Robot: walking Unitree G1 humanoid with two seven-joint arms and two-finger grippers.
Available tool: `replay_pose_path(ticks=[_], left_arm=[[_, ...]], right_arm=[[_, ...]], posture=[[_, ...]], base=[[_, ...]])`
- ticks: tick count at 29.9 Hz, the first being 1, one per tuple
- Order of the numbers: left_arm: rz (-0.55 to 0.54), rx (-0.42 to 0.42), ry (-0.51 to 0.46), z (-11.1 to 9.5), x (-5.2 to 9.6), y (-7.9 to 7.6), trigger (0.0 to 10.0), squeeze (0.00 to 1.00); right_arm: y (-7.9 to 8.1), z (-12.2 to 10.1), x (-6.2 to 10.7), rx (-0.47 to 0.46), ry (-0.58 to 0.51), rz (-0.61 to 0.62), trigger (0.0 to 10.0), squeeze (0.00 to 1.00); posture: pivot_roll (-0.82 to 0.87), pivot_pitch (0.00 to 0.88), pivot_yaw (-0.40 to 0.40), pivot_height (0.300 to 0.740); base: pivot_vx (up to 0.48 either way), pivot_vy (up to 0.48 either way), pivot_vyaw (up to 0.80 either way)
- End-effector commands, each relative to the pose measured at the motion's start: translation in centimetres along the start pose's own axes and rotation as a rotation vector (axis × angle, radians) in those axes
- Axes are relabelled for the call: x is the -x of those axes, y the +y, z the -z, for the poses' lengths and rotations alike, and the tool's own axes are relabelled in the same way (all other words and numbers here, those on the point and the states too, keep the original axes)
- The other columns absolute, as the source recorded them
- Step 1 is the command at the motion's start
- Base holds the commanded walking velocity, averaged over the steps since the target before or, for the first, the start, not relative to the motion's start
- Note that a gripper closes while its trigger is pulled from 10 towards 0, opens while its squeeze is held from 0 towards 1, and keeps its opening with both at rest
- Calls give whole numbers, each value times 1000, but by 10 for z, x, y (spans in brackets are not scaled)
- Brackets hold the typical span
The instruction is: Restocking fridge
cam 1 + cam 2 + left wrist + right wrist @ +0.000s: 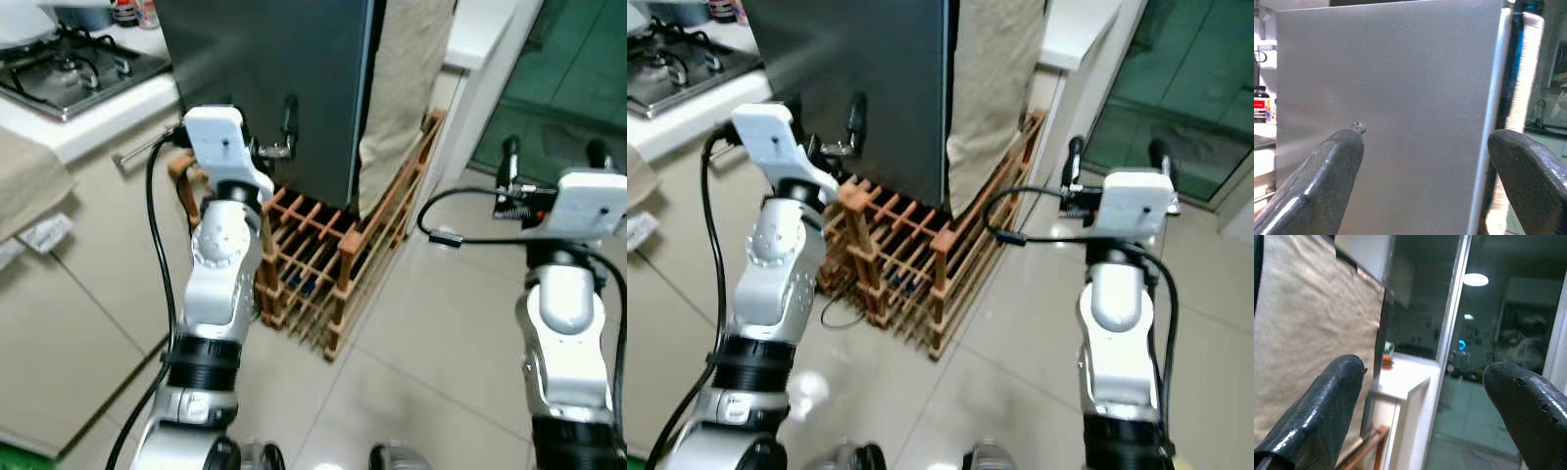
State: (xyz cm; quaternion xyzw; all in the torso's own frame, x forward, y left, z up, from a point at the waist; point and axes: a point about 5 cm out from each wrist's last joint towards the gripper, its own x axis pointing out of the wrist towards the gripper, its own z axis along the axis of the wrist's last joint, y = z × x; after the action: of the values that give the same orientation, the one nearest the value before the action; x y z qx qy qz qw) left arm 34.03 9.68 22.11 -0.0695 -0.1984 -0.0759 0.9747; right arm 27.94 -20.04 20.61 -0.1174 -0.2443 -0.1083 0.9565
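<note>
Grey metal fridge door (1400,107) at 12 o'clock, left gripper (1425,147) spread, facing it. Right gripper (554,157) at 2 o'clock, fingers apart, empty. Slatted wooden rack (323,259) below.

I'm seeing wooden slatted rack (323,264) sitting on tiled floor (441,343) just below left claw; beige cloth (402,88) hanging between claws; gas stove (69,69) lying well off left claw's outer side.
</note>
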Motion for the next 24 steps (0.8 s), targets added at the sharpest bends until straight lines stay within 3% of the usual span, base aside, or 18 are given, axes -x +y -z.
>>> replay_pose_path(ticks=[1,11,19,24], left_arm=[[7,11,11,-1,-5,-4,10000,0],[27,31,126,17,-10,-5,10000,0],[59,-31,158,24,-8,-7,10000,0],[80,15,168,27,-6,-7,10000,0]], right_arm=[[1,0,-2,-5,-9,-1,10000,227],[4,7,4,-19,14,18,10000,227],[1,15,10,-19,60,47,10000,235],[2,17,9,-16,63,42,10000,239]], posture=[[-215,20,61,732],[-228,33,88,732],[-227,43,92,732],[-221,40,86,732]], base=[[337,-337,0],[349,-326,0],[0,0,0],[0,0,0]])
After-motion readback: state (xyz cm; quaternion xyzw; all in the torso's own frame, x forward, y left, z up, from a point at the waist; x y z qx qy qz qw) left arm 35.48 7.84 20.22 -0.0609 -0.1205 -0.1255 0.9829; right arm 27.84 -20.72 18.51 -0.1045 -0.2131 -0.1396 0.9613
